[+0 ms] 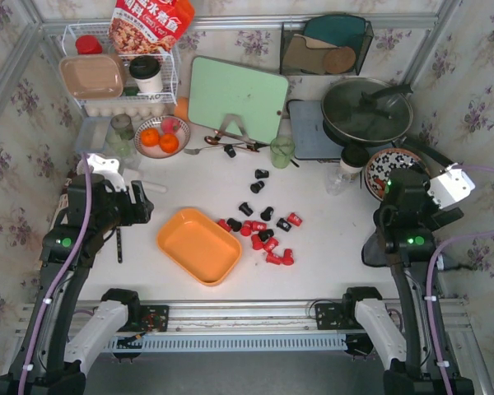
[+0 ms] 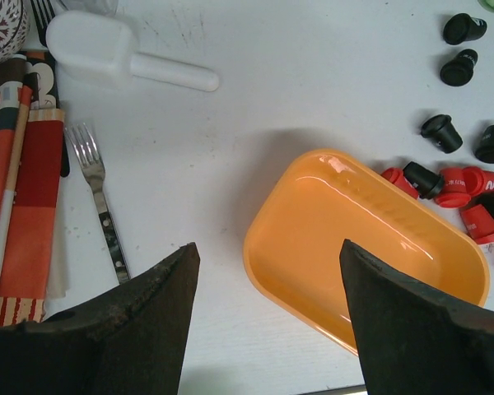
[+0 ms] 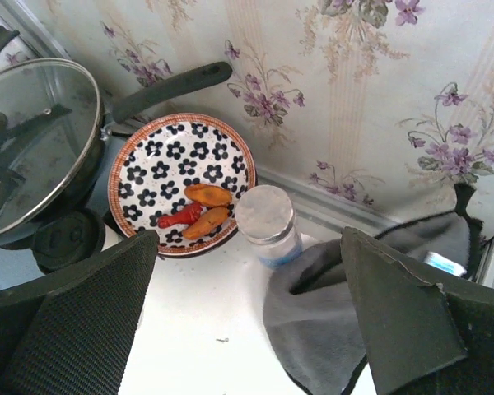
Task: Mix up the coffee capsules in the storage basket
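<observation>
The red and black capsules [image 1: 263, 234] are lying loose at the overhead frame's centre, just right of the empty basket [image 1: 199, 245], which is sitting with its long axis running upper left to lower right, nearer the spread left claw [image 2: 267, 247] than the spread right claw [image 3: 249, 234]

glossy plastic storage basket [image 2: 313, 239]; matt white table [image 2: 313, 90]; metal fork [image 2: 95, 189].

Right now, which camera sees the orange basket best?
Top external: the whole basket shows, empty, with the capsules beside it. The left wrist view shows it bigger, but the left end effector covers its near edge. The right wrist view misses it altogether.
</observation>
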`<state>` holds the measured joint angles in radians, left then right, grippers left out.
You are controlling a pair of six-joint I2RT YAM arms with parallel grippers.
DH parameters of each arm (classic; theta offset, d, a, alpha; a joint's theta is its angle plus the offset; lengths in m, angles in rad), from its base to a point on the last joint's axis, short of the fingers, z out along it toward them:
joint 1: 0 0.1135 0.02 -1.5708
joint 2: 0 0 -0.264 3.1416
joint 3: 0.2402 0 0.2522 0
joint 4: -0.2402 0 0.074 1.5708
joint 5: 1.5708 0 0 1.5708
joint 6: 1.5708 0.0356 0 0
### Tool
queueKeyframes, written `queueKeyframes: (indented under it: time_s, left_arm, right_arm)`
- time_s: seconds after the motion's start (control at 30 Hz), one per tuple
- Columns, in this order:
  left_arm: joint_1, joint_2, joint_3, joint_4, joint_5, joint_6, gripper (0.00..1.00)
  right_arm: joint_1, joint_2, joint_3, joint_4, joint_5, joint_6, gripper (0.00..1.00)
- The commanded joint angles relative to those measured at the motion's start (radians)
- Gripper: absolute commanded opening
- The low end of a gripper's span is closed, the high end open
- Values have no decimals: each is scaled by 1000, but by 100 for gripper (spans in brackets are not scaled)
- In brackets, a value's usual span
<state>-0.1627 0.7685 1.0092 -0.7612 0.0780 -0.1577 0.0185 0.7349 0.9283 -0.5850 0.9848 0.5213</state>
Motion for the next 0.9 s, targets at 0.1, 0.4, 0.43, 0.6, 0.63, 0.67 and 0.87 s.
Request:
queueKeyframes:
  time_s: [0.1,0.4,0.43,0.6,0.63,0.67,0.87]
  left_arm:
    - [1,-7,2,24,11,-3,72]
    - [1,-9,0,22,7,-4,72]
    - [1,-8,0,22,6,-4,72]
    - [1,-1,-1,22,-4,-3,72]
    - [1,2,-1,22,-6,-2,72]
    - [2,5,-1,22,-7,-2,72]
    - [2,24,-1,18,-35,-6,73]
  right_arm:
    - [1,30,64,-36,-66,-74,100]
    - [1,50,53,-36,-305,-112,100]
    - [3,48,51,-31,-351,-117,100]
    - [4,38,25,31,-590,-155,98]
    - [4,35,15,56,-631,-178,98]
    - [4,31,0,84,-686,-196,98]
    - [35,27,-80,235,-852,-266,97]
